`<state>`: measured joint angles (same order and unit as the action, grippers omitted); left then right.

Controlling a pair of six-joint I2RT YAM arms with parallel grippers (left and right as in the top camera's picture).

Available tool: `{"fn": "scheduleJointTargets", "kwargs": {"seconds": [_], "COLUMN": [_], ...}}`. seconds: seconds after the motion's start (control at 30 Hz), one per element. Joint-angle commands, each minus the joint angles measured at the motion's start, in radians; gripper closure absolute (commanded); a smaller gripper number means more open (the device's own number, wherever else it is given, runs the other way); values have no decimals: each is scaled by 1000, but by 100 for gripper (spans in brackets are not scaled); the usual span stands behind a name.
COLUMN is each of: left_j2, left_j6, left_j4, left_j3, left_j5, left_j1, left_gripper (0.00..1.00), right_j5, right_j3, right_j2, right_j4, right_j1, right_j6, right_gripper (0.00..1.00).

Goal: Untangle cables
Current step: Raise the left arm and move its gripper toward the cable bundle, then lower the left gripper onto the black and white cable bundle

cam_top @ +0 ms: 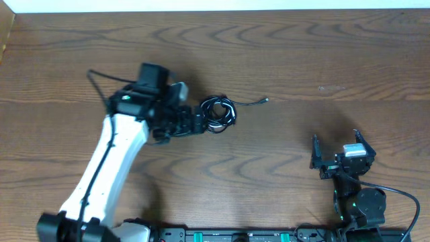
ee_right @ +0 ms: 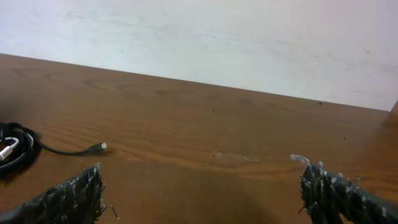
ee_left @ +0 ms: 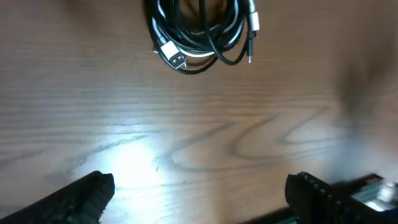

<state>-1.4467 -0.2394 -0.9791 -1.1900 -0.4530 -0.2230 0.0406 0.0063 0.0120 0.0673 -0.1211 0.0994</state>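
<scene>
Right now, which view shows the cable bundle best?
Left wrist: the bundle fills the top, loops and plugs distinct, though cropped. Overhead shows it whole but small; right wrist catches only its edge and one tail.

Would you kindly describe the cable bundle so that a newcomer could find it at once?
On the wooden table, look just beyond the left gripper. There lies the cable bundle, a small coil of thin black cords with a white one inside. Unlike the arms' wiring, it lies free, one tail ending in a plug.
</scene>
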Motion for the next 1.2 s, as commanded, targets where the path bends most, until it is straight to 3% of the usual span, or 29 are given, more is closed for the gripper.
{"fn": "scheduleJointTargets", "kwargs": {"seconds": [0.0, 0.23, 0.33, 0.4, 0.53, 0.57, 0.6, 0.63, 0.73, 0.9, 1.17], "left_j2": [-86, -235, -296, -327, -382, -391, -399, -406, -408, -351, -127], "left_j6": [-139, -247, -256, -256, -256, -256, -255, -253, -223, -23, -2], "left_j4": [54, 169, 206, 224, 268, 275, 278, 278, 283, 304, 297], "left_j3": [-5, -5, -5, -5, -5, -5, -5, -5, -5, -14, -15], "left_j5": [138, 332, 354, 361, 392, 391, 391, 391, 385, 260, 217], "left_j1": [-110, -243, -259, -259, -256, -256, -256, -256, -256, -256, -256], "left_gripper": [6, 7, 18, 32, 49, 60, 81, 92, 92, 92, 93], "right_j5": [1, 1, 1, 1, 2, 1, 2, 2, 2, 1, 1], "right_j3": [-1, -1, -1, -1, -1, -1, -1, -1, -1, -1, -1], "right_j2": [-6, -6, -6, -6, -6, -6, -6, -6, -6, -6, -6], "right_j4": [4, 4, 4, 4, 4, 4, 4, 4, 4, 4, 4], "right_j1": [-4, -4, -4, -4, -4, -4, -4, -4, -4, -4, -4], "right_j6": [10, 10, 10, 10, 10, 10, 10, 10, 10, 10, 10], "right_gripper": [1, 1, 1, 1, 1, 1, 1, 1, 1, 1, 1]}}
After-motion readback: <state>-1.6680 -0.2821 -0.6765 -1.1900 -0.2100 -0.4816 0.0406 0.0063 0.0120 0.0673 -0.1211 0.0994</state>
